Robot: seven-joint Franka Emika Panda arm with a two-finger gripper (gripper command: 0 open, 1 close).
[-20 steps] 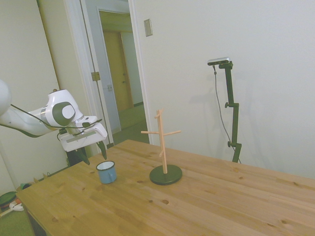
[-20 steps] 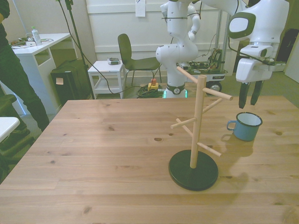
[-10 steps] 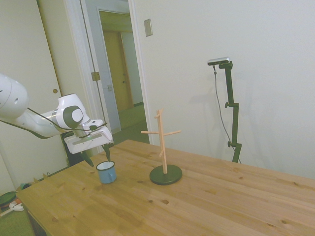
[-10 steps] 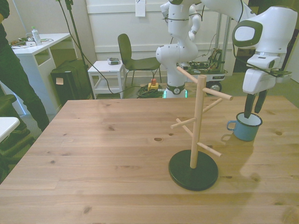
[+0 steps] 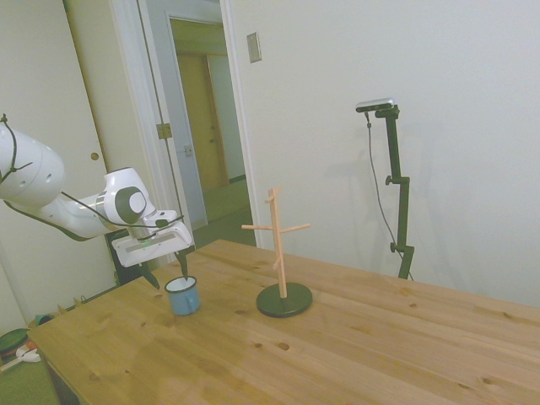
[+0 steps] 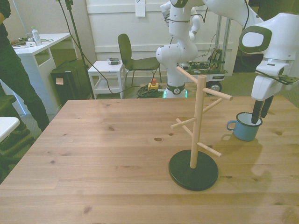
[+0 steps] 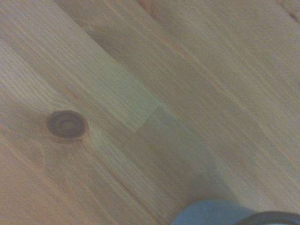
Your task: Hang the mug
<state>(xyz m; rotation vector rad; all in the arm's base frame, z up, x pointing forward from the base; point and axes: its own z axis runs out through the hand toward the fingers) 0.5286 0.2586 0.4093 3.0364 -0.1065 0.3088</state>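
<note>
Mug, light blue with a white inside and dark rim, stands upright on the wooden table, near the peg stand on the front view's right, handle turned toward the stand. My tool hangs at the mug's rim, fingers spread; one dark finger appears to dip inside the cup while the other sits outside the far wall (the side view agrees). Nothing is gripped yet. I judge the step in hand is pinching the wall: I should settle low enough for a firm bite, close gently so the mug does not tip, and keep the handle free for a peg. The wrist view shows only table grain and a sliver of rim.
</note>
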